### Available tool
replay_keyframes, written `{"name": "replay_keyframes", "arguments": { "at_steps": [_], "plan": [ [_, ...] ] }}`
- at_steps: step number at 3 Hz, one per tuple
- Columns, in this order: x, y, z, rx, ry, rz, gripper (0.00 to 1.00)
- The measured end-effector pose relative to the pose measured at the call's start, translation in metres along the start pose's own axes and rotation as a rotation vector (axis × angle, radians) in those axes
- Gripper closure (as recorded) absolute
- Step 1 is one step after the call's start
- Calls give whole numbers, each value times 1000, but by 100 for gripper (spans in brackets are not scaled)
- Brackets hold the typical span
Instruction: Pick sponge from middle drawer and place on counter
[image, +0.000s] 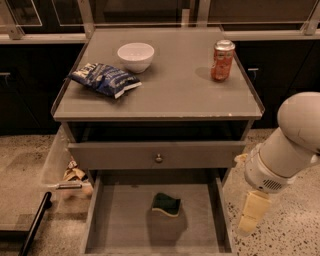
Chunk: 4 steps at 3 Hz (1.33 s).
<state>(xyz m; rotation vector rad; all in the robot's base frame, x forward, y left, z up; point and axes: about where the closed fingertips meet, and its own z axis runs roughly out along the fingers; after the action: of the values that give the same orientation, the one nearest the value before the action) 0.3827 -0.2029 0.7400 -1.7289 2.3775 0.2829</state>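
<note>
The sponge (166, 204), dark green on top with a pale yellow layer below, lies flat near the middle of the floor of the open middle drawer (120, 225). The counter (175, 90) is the grey cabinet top above it. My gripper (251, 215) hangs pale yellow below the white arm (292, 145), to the right of the drawer's right wall and outside it, at about the sponge's height in the picture. It holds nothing that I can see and does not touch the sponge.
On the counter stand a white bowl (135, 55), a blue snack bag (104, 78) and an orange soda can (222, 60). A closed drawer front with a round knob (158, 158) sits above the open drawer. Speckled floor lies to the right; clutter (72, 175) lies left of the cabinet.
</note>
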Motion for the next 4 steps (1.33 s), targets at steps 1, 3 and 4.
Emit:
{"name": "replay_keyframes", "arguments": {
  "at_steps": [1, 3, 4],
  "plan": [
    [1, 2, 20, -11, -16, -12, 0],
    [6, -12, 130, -57, -42, -57, 0],
    [17, -33, 208, -55, -57, -90, 0]
  ]
}}
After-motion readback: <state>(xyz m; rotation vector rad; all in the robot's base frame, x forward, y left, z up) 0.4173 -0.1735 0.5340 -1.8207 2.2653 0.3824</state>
